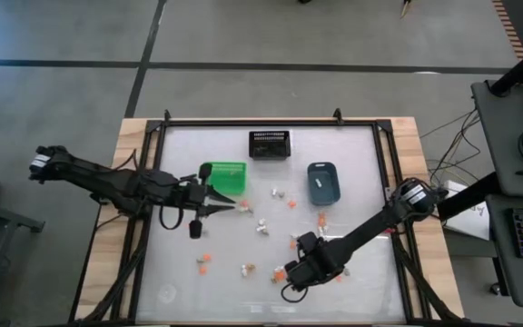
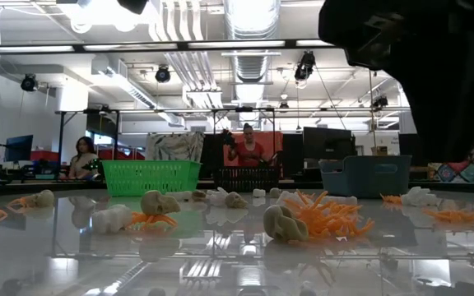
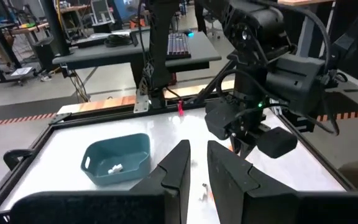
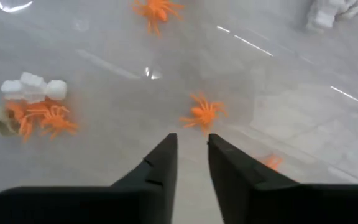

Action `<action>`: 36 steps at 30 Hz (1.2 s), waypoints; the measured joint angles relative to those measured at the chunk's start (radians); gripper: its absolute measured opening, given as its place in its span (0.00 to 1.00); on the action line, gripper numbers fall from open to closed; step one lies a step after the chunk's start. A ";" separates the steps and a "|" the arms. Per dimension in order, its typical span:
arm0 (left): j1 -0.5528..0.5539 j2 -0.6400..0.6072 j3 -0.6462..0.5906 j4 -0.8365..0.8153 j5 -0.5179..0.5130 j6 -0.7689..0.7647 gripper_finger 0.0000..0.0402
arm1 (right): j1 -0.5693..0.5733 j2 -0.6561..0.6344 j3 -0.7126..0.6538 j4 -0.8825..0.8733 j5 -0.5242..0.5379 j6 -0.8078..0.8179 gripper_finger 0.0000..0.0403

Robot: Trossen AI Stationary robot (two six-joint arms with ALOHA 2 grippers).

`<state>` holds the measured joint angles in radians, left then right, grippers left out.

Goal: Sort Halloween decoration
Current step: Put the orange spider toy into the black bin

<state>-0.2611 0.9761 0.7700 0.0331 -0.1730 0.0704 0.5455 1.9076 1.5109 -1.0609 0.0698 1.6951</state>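
Observation:
The Halloween decoration lies scattered over the white table: orange spiders point(image 1: 205, 259), white pieces point(image 1: 278, 193) and tan skulls point(image 2: 285, 222). My right gripper point(image 4: 190, 140) points down near the table's front point(image 1: 289, 277). It is open, just short of one orange spider point(image 4: 202, 115) that lies on the table. A white bone point(image 4: 33, 88) and more spiders point(image 4: 42, 118) lie off to one side. My left gripper point(image 1: 228, 208) hovers level just in front of the green bin, facing the blue-grey bin point(image 3: 117, 158), which holds white pieces point(image 3: 114, 168).
At the back stand a green bin point(image 1: 223, 175), a black mesh bin point(image 1: 269, 143) and a blue-grey bin point(image 1: 323, 182). A dark frame point(image 1: 384, 182) rims the table. My right arm point(image 3: 260, 93) stands across the left gripper's line. People sit in the room beyond point(image 2: 249, 148).

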 joint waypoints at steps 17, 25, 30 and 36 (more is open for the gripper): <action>0.001 -0.025 0.000 -0.029 0.000 0.046 0.09 | -0.029 0.053 -0.010 -0.003 -0.052 -0.010 0.50; 0.001 -0.025 0.000 -0.034 0.000 0.048 0.09 | -0.029 0.053 -0.057 0.041 -0.052 -0.003 0.50; 0.001 -0.024 0.000 -0.035 0.000 0.048 0.09 | -0.029 0.053 -0.090 0.116 -0.051 -0.004 0.49; 0.001 -0.024 0.000 -0.035 0.000 0.048 0.09 | -0.029 0.050 -0.110 0.136 -0.049 -0.004 0.42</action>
<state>-0.2600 0.9520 0.7700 -0.0017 -0.1730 0.1185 0.5163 1.9575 1.4010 -0.9246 0.0211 1.6913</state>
